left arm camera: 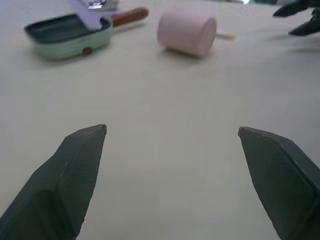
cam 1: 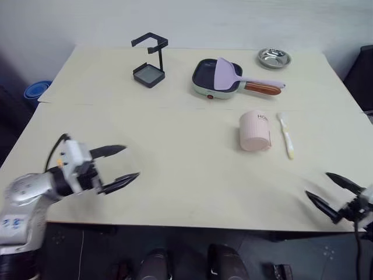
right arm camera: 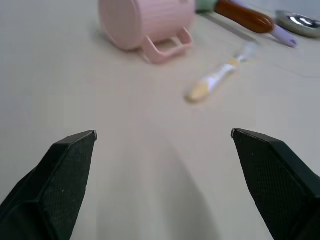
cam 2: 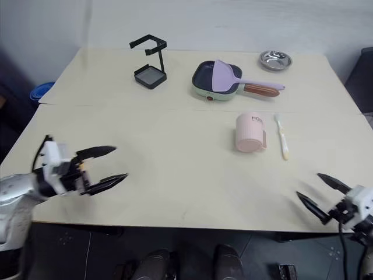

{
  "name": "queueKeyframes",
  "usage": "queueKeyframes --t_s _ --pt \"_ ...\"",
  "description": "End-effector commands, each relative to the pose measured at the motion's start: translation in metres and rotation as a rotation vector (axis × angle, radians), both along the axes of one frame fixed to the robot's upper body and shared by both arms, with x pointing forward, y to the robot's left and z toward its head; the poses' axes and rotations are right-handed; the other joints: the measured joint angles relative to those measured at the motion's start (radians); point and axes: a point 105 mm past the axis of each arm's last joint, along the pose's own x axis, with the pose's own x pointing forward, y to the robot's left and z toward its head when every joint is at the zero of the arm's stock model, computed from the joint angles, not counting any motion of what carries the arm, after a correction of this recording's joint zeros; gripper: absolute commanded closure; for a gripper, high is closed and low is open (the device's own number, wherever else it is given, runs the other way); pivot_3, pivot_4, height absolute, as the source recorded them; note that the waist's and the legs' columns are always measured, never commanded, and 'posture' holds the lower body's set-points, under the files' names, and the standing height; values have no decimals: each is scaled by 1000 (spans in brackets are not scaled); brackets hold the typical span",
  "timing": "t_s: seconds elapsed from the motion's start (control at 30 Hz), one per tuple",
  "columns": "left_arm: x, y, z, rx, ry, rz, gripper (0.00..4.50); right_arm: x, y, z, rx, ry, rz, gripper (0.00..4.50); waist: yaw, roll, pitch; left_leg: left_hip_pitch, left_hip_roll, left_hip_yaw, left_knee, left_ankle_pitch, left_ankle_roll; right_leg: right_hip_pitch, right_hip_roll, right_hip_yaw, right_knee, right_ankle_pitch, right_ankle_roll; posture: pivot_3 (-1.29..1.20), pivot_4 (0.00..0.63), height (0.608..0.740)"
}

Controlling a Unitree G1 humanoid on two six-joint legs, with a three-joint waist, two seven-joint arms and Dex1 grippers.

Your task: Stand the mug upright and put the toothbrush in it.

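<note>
The mug (cam 1: 254,132) lay on its side on the right half of the pale surface (cam 1: 175,122), its closed base toward the near edge and its rim toward the far edge, with dark lettering near the rim. Its handle faced the toothbrush (cam 1: 287,135). The toothbrush lay flat just beside the mug on the mug's right, not touching it, bristle head toward the far edge and yellow grip end toward the near edge.

The left hand (cam 1: 125,163) hovered over the near-left part of the surface, its 2 black fingers spread wide apart and holding nothing. It pointed across the surface toward the mug and stood well apart from it. The right hand (cam 1: 327,191) hovered at the near-right edge of the surface, its 2 fingers likewise spread wide and empty, pointing toward the mug and the toothbrush, well apart from both.

Beyond the mug stood a green-rimmed frying pan (cam 1: 211,80) with a lilac spatula (cam 1: 233,73) resting across it. A small metal dish (cam 1: 274,58) sat near the far-right corner. A black wire stand (cam 1: 150,59) stood at the far left-centre of the surface.
</note>
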Motion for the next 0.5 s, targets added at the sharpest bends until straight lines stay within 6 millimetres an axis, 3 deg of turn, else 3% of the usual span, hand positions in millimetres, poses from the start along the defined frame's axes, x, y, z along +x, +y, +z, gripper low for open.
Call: queueKeyframes --t_s 0.03,0.1,0.2,0.33,0.5 --pt "6 -2 -5 23 -39 -5 15 6 -2 18 -23 -70 -15 0 -18 0 0 2 1 1 0 0 0 1 1 1 0 0 0 0 150 740" --pt "7 -4 -6 19 -29 -20 15 28 -3 23 -15 81 -57 0 -27 0 0 3 2 1 0 0 -1 1 2 2 0 0 0 0 150 740" --pt "5 -8 -8 9 4 -61 15 73 2 53 5 220 -174 0 -39 3 1 4 2 4 -1 0 -1 0 -1 6 2 0 -1 0 150 740" --pt "6 -11 -13 12 12 -71 15 109 57 97 84 361 -61 0 -31 6 2 4 4 1 -1 0 -3 -3 -5 5 2 -3 -5 0 150 740" --pt "6 -15 -14 6 3 -69 15 132 86 105 148 579 -93 0 0 6 1 -8 4 -4 1 0 -5 -10 -1 1 5 -3 -6 0 150 740"
